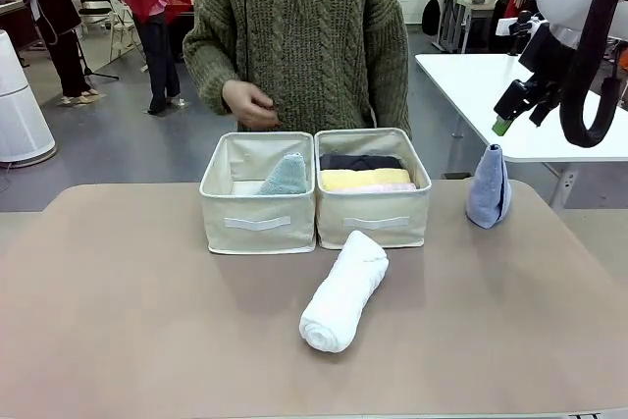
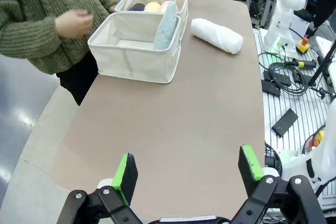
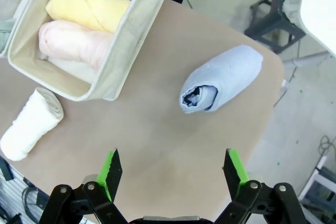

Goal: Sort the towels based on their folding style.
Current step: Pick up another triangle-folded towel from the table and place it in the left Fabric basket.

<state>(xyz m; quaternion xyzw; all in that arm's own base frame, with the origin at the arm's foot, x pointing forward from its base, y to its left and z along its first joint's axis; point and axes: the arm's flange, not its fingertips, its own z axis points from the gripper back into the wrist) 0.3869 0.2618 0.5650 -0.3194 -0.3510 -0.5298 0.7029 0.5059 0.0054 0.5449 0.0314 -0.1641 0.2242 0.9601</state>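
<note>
Nearest the wrist cameras, both pincers are seen with green-padded fingers spread wide and nothing between them; the left gripper [image 2: 188, 170] is held over a bare stretch of the table [image 1: 147, 321], well apart from every towel, with the white rolled towel [image 2: 217, 35] lying far ahead of it beside the bins; the right gripper [image 3: 172, 169] is raised above the table's right end, and the lavender-blue cone towel [image 3: 223, 80] is found ahead of its fingers, apart from them and untouched. Six towels are counted: four rolled and two cone-shaped; the white roll is laid on its side on the open table just in front of the right bin [image 1: 375, 223]; the yellow rolled towel [image 1: 363, 180], the pink rolled towel [image 3: 71, 43] and the dark grey rolled towel [image 1: 360, 161] are packed side by side in that bin; the pale teal cone towel [image 1: 287, 176] is leaned in the left bin [image 1: 257, 218]; the lavender-blue cone is stood upright on the table to the right of the bins. Two beige fabric bins are counted (set touching, side by side). The surface is a plain taupe tabletop with rounded corners; at its far edge a person in an olive cable-knit jumper is stood, one hand [image 1: 247, 103] held above the left bin; beyond, a grey floor, white tables and other people are seen.
</note>
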